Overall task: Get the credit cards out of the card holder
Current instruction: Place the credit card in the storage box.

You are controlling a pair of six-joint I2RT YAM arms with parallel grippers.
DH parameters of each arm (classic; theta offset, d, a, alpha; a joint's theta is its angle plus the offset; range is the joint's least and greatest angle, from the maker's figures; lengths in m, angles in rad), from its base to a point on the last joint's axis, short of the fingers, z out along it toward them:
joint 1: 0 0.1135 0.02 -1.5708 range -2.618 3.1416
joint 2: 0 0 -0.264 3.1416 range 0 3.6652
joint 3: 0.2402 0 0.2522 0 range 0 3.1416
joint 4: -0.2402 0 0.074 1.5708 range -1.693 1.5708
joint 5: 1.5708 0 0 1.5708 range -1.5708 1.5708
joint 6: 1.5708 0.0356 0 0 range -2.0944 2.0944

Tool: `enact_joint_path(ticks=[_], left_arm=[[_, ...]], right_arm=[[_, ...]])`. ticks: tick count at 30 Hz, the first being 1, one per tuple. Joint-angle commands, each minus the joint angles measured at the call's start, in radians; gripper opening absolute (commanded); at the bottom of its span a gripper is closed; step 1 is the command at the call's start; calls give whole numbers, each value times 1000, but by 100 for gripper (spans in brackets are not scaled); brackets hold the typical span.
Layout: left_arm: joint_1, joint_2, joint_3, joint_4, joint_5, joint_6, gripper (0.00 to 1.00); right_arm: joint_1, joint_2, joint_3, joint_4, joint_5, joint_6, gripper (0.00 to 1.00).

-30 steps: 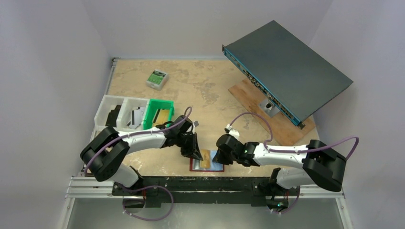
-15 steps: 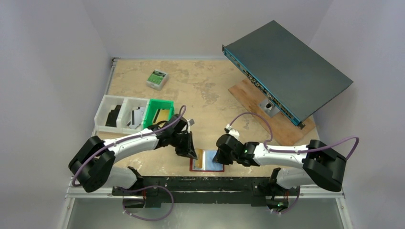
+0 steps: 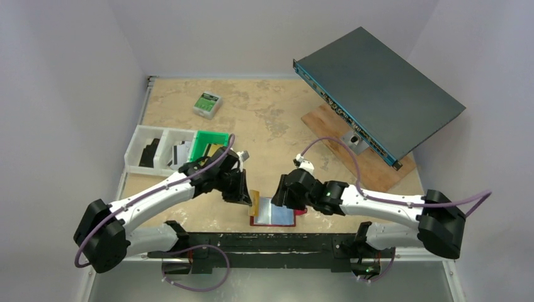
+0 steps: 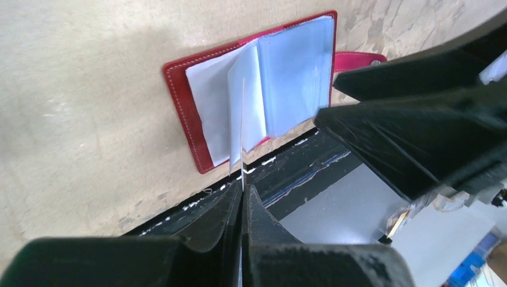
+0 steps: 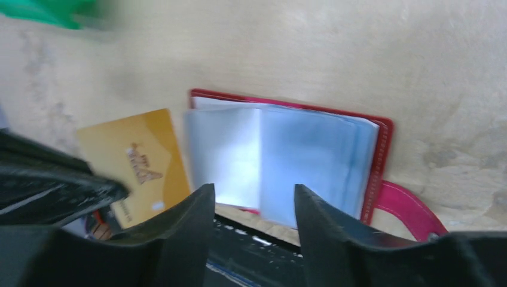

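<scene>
White walls close in a tan, mottled table [image 3: 264, 113].

From above, we see the card holder [image 3: 275, 212] lying open at the table's near edge, between the two arms, with its pale blue pockets facing up inside a red border. The left gripper [image 3: 244, 194] sits just left of it, and a gold card [image 3: 254, 201] sticks out from its tip beside the holder's left edge. The right gripper [image 3: 284, 196] hangs over the holder's far side. Farther back are white trays [image 3: 140, 131], a green bin [image 3: 211, 134], a small green-and-white box [image 3: 206, 104] and a dark flat device [image 3: 378, 88] propped on a wooden board [image 3: 378, 170].

From the left wrist, the gold card [image 4: 243, 131] shows only edge-on, as a thin line. Here we can see what the top camera hides: the left gripper [image 4: 242, 197] has its two fingers pressed tight on the card. Beyond it the card holder [image 4: 179, 101] lies spread, one loose pocket leaf standing up. Its snap tab [image 4: 359, 60] pokes out on the far side, next to the right gripper [image 4: 418, 137].

From the right wrist, blurred, the gold card [image 5: 140, 161] shows its face with a small logo. It is out of the pockets and just beside the card holder [image 5: 382, 155]. The right gripper [image 5: 251, 209] has its fingers spread with nothing between them. We cannot tell whether they touch the holder.
</scene>
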Motion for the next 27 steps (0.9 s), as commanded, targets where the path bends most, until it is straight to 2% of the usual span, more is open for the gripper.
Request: enact_joint_path(ticks=[1,4,7,12,16,22,27], left_arm=[[32,-76,107,-139,-103,62,0],[50,-110,200,-271,-232,105,0],[64,-105,318,-415,-399,133,0],[92,10,519,-633,-741,157,0],[120,134,651,-711,-939,176,0],[189,340,755,-698,-1013,246,0],[227,484,808,-636,-969,323,0]], right_arm=[[-1,-97,101,-19,53,-60,60],[-1,-119,135,-53,79,-82,82],[-1,-124,147,-79,98,-89,92],[-1,-119,150,-83,93,-98,93],[-1,-113,161,-91,87,-108,93],[-1,-117,155,-100,82,-126,93],[-1,-134,144,-106,83,-125,93]])
